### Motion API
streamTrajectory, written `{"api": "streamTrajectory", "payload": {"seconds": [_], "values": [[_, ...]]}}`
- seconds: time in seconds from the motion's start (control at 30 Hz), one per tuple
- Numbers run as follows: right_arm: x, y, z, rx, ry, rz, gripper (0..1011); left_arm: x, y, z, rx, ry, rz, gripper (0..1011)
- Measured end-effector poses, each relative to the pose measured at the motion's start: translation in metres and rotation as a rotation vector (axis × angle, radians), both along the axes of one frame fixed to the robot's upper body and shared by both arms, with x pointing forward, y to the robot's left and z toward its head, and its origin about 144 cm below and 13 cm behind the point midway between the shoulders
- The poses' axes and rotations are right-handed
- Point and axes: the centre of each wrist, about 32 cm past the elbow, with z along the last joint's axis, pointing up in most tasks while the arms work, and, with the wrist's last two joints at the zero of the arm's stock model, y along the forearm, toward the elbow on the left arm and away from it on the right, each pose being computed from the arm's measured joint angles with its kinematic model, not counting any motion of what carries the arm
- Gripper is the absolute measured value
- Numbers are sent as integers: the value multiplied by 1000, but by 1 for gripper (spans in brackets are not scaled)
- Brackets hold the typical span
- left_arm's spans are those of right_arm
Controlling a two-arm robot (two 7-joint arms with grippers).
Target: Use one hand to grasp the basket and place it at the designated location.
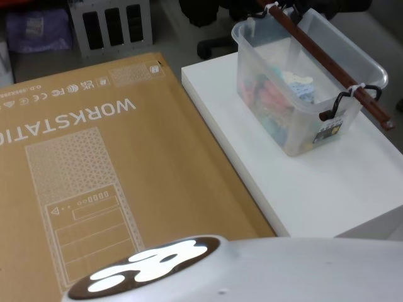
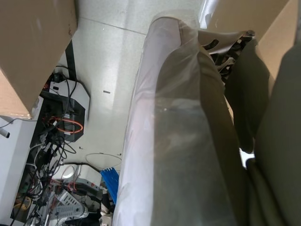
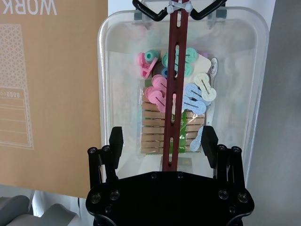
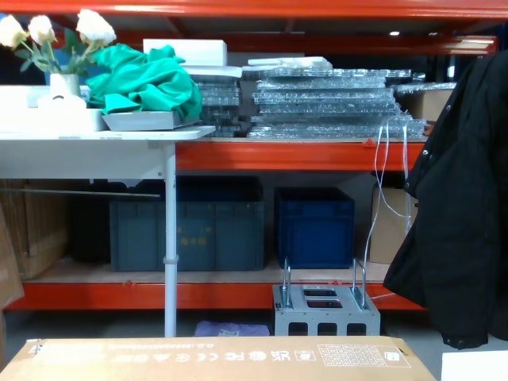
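Right pincer (image 3: 162, 141) wide astride red handle (image 3: 175, 94), above peg-filled basket (image 3: 113, 56).

one basket (image 1: 296, 94), several cardboard boxes (image 1: 94, 170), two blue crates (image 4: 230, 222)

The right black angular hand (image 3: 162, 141) is hanging directly above the translucent whitish plastic basket (image 3: 117, 70), its two fingers spread wide. The fingers (image 3: 115, 141) are sitting one on each side of the basket's thin red-brown handle (image 3: 176, 70), apart from it and not touching it. The black wrist plate with its round bolts is spanning the view just behind them, level and square to the handle.
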Motion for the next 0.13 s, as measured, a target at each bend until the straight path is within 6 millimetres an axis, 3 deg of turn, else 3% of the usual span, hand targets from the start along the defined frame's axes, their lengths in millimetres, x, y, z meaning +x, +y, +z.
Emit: {"api": "streamTrajectory", "payload": {"seconds": [0.13], "values": [[0,0,0,0,0,-1,1001,0,0,0,0,0,0,0]]}}
